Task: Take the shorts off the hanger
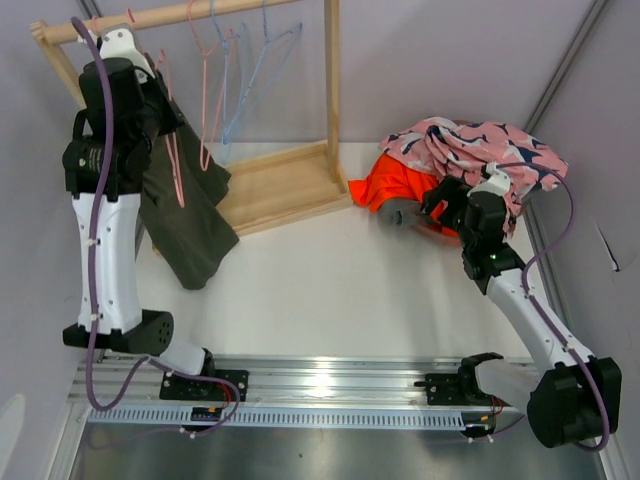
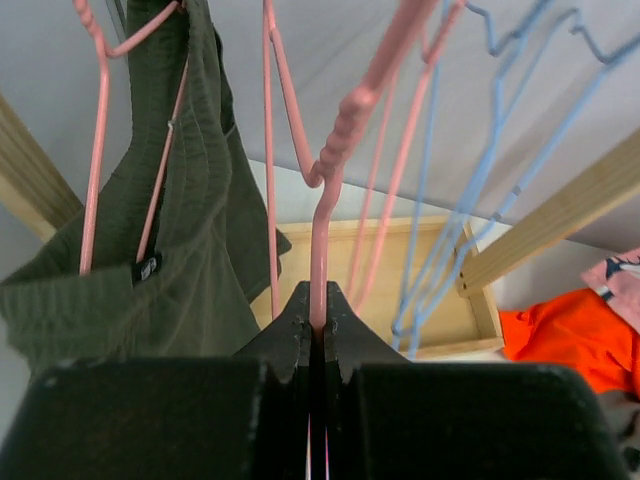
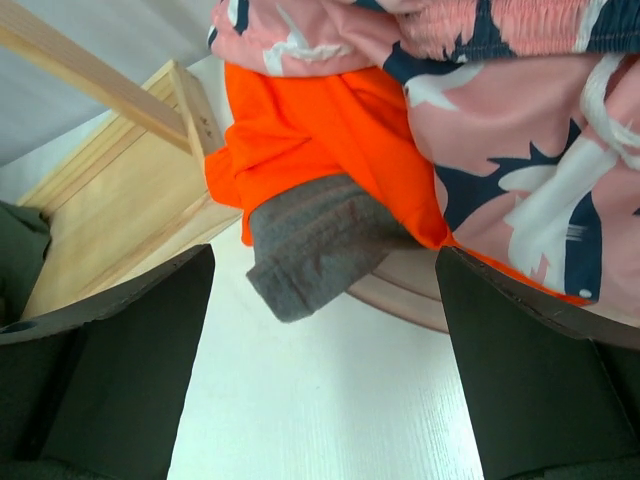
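The dark olive shorts point(image 1: 190, 215) hang from a pink hanger point(image 1: 178, 165) at the left end of the rack; they also show in the left wrist view point(image 2: 170, 240). My left gripper point(image 1: 168, 100) is raised at the rack, shut on a pink hanger wire point(image 2: 320, 240). I cannot tell whether that wire belongs to the hanger that carries the shorts. The other shorts lie piled at the right: pink patterned point(image 1: 480, 145), orange point(image 1: 395, 185) and grey point(image 3: 320, 240). My right gripper point(image 1: 440, 195) is open and empty, raised over the table just before the grey pair.
The wooden rack point(image 1: 332, 90) stands at the back left on a tray-like base point(image 1: 280, 185). Empty pink point(image 1: 205, 90) and blue hangers point(image 1: 250, 85) hang from its rail. A pinkish rim point(image 3: 400, 295) shows under the pile. Walls close both sides.
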You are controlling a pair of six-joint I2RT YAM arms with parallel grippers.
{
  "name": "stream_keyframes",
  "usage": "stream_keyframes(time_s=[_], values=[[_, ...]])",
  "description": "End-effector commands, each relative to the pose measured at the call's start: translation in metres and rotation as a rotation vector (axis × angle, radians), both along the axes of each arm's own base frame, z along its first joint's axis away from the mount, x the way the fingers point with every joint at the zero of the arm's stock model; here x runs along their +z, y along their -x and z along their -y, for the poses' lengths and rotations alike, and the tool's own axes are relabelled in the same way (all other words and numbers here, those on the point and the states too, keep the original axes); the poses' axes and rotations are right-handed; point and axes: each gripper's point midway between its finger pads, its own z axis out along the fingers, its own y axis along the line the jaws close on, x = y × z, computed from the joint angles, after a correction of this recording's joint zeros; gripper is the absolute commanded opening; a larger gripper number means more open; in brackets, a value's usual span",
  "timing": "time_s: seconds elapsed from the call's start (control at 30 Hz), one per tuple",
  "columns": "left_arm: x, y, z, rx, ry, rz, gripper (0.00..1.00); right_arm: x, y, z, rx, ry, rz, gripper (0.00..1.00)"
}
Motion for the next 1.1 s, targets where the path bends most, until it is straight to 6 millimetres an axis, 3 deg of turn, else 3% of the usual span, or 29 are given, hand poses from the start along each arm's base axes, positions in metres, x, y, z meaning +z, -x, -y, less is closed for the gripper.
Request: stream_keyframes(time_s=[0.0,0.37,0.53,0.7,0.87,1.07], values=[[0.036,-0.017,-0.008,-0.045,0.040,0.145,0.00,0.001,0.011,-0.008,0.038,-0.027,0.007,1.00],[0.031,-0.070,-0.006,-0.136,0.051,0.178,0.00,-0.027,0.038,-0.040,0.125,0.002,-0.031,1.00],[0.007,-0.095,-0.013,-0.105,0.033,0.133,0.00,-0.035,0.047,-0.062,0.178,0.026,-0.071,0.99],[-0.033,-0.115,-0.023,-0.058,0.027,0.033,0.00,-0.023,0.057,-0.083,0.205,0.061,-0.077,0.99],[-0.065,-0.119,-0.020,-0.065,0.053,-0.045,0.00,-0.013,0.070,-0.103,0.207,0.076,-0.055,1.00],[-0.076,-0.096,-0.015,-0.079,0.077,-0.068,0.00,-0.014,0.079,-0.116,0.221,0.092,-0.048,0.99]])
